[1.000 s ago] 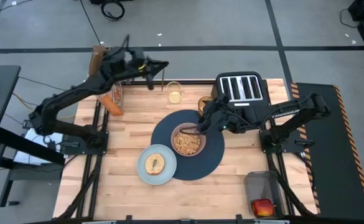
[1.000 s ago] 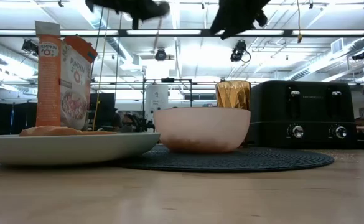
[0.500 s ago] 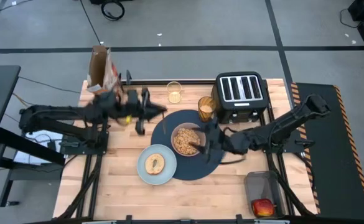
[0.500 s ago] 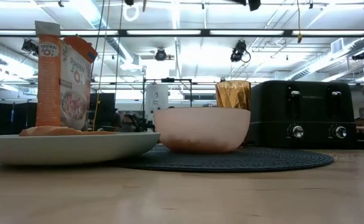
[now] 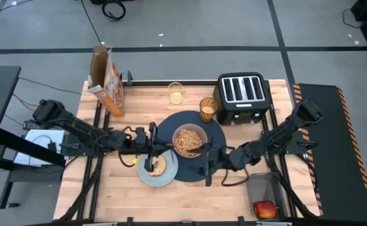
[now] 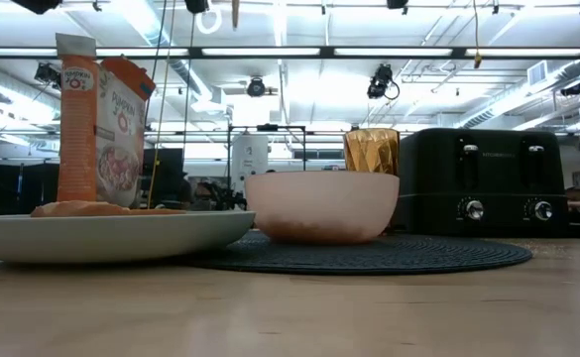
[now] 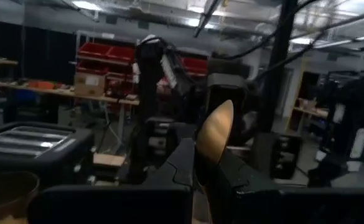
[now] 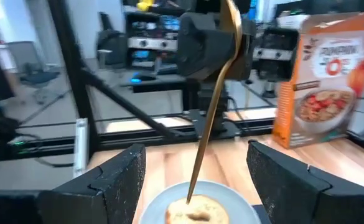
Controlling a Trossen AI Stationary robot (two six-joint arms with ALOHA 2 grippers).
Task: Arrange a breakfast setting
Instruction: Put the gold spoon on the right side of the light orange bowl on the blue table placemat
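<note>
mat point(image 5: 218, 157): dark blue
bowl point(image 6: 322, 206): pink
plate point(image 5: 144, 176): pale blue
spoon point(image 8: 213, 109): gold
tumbler point(image 6: 371, 151): amber, faceted
toaster point(image 5: 243, 91): black

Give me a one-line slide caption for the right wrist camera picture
Seen between the right hand's open fingers, the left hand dangles a gold spoon over the bagel on its plate, cereal box behind.

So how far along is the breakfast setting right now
Mostly laid: the pink bowl of cereal sits on the dark-blue mat, the bagel on the pale-blue plate, the amber tumbler by the mat's edge. In hand: the left gripper holds the gold spoon above the plate. Left: placing the spoon; the red apple sits in the grey bin on the wooden tabletop.
</note>
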